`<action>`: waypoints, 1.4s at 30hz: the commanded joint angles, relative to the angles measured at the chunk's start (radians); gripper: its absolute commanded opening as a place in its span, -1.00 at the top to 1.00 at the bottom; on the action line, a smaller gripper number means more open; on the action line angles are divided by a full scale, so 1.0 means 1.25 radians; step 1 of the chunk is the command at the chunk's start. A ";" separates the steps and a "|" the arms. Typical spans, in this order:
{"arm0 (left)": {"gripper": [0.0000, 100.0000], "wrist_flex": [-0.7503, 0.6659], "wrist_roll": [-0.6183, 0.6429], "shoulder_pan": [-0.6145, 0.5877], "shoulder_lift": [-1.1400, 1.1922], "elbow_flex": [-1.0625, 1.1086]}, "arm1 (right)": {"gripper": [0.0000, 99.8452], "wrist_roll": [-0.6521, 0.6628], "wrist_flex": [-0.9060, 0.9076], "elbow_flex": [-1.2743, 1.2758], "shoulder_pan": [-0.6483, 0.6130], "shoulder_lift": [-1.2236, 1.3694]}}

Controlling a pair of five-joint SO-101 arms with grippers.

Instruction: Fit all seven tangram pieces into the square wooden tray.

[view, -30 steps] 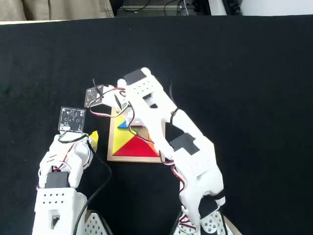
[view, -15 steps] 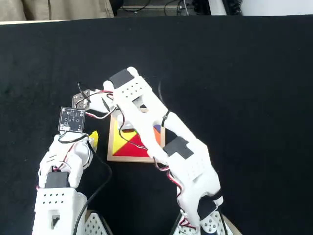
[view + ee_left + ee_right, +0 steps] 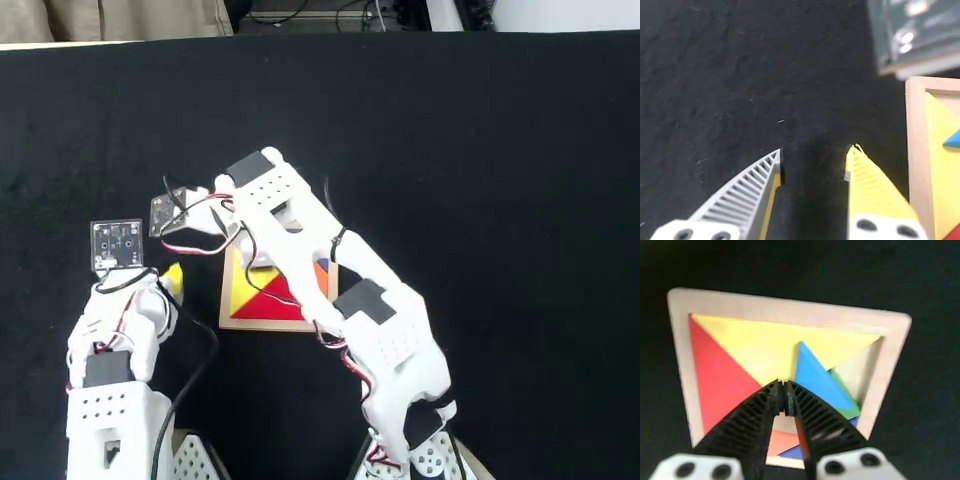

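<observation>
Pretty far along here, we'd say. The wooden tray (image 3: 790, 307) sits on the black table (image 3: 500, 200) with most of the puzzle in it. The big yellow triangle (image 3: 765, 347) and big red triangle (image 3: 720, 375) lie flat side by side. A blue triangle (image 3: 817, 380), a green piece (image 3: 849, 399), an orange piece (image 3: 781, 437) and a dark blue piece (image 3: 789, 453) are bunched on the other side. That's six colours by our count; a seventh piece we can't pick out. There's a patch of bare wood in one corner beside the green, and the blue triangle might be riding up over the yellow's edge rather than sitting flush, hard to call from this angle. So what's left looks like seating things properly and closing that gap.

Pose-wise, the right arm stretches out over the tray. The right gripper (image 3: 784, 390) hangs above the middle of it, tips pinched together on nothing. The left gripper (image 3: 812, 162) is low over the cloth just beside the tray's rim, jaws spread apart and empty
</observation>
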 commanded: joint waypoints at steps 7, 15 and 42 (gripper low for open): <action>0.58 -0.011 0.012 -0.014 -0.009 -0.033 | 0.98 -0.038 -0.099 -0.036 0.071 0.030; 0.58 -0.011 0.012 -0.014 -0.009 -0.033 | 0.98 -0.063 -0.072 -0.041 0.025 -0.047; 0.58 -0.012 0.009 -0.008 -0.009 -0.031 | 0.98 -0.173 -0.271 -0.098 0.136 0.058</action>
